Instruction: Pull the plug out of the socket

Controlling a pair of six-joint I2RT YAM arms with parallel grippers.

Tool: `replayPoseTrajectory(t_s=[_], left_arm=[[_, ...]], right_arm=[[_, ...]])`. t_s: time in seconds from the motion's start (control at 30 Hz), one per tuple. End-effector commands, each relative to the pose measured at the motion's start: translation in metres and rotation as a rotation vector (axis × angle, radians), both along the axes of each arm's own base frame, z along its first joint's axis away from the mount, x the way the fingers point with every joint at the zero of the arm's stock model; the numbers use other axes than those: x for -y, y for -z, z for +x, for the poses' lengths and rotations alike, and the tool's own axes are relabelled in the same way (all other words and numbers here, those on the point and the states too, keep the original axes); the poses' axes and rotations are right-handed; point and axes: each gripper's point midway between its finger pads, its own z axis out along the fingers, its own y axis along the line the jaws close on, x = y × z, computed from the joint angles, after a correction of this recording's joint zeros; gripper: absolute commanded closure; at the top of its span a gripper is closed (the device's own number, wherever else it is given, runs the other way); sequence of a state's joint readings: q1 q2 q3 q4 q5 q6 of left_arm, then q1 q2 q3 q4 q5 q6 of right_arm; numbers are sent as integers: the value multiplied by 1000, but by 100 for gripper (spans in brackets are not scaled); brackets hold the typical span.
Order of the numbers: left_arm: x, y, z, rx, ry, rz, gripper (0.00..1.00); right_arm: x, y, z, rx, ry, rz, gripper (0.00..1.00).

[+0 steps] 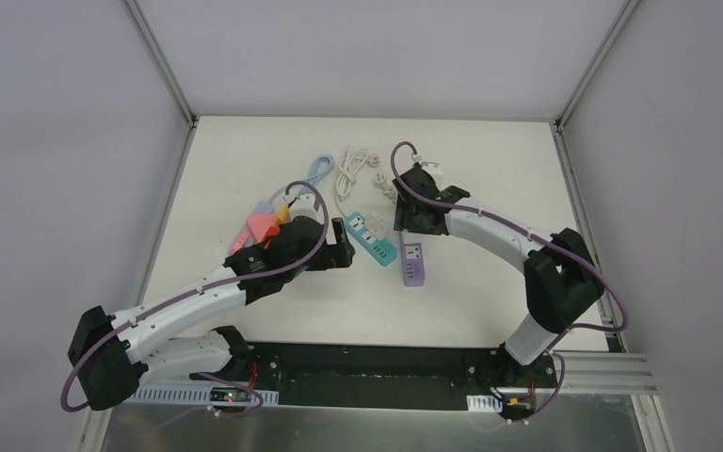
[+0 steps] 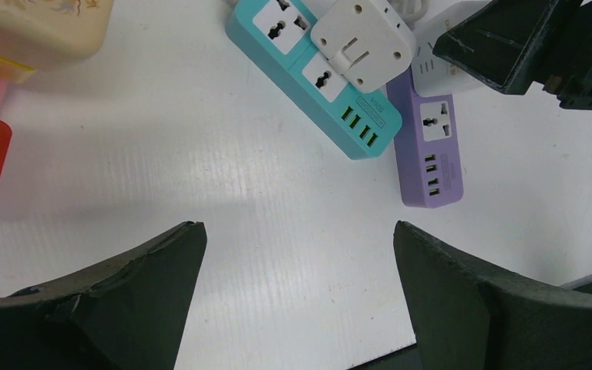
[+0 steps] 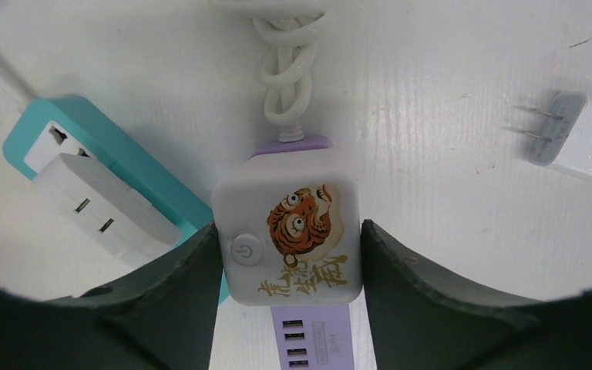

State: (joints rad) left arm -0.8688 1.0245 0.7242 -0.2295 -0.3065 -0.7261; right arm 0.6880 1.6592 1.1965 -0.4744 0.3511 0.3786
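The white tiger plug sat in the purple socket strip on the worktop. The right tool gripped its two sides, I think to pull it straight out. The left tool hung spread wide near the strip, perhaps to hold it down

We see the left gripper spread wide, with a white plug seated in the teal strip just beside the purple strip.
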Motion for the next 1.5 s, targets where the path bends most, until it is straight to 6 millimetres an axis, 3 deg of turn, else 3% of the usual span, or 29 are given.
replayPoseTrajectory(t_s=[0.0,0.17,0.33,0.43,0.53,0.67,0.8,0.97,1.17,1.23,1.37,1.47], left_arm=[[9,-5,-6,-29,68,-8,4],[33,12,-20,-130,165,-67,5],[80,26,-36,-259,309,-204,10],[107,37,-36,-301,330,-279,22],[119,49,-28,-285,276,-303,26],[123,70,-23,-315,231,-283,27],[128,85,-33,-353,269,-251,29],[120,110,-48,-381,287,-170,37],[99,140,-65,-415,270,-90,48],[93,147,-67,-421,258,-79,51],[85,153,-72,-436,248,-66,60],[79,153,-74,-435,232,-64,67]], right_arm=[[-4,-1,-4,-7,-12,23,48],[-6,-9,-16,-19,33,103,68],[-13,-22,-37,-47,43,207,71],[-15,-23,-50,-91,46,249,71],[-26,-22,-64,-164,49,304,74],[-34,-24,-74,-176,70,347,74],[-32,-30,-75,-142,102,383,73],[-42,-24,-75,-147,99,443,69],[-30,-6,-81,-152,123,360,37],[-22,-1,-81,-146,132,316,34],[-19,9,-84,-166,125,284,34],[-20,14,-87,-176,112,277,51]])
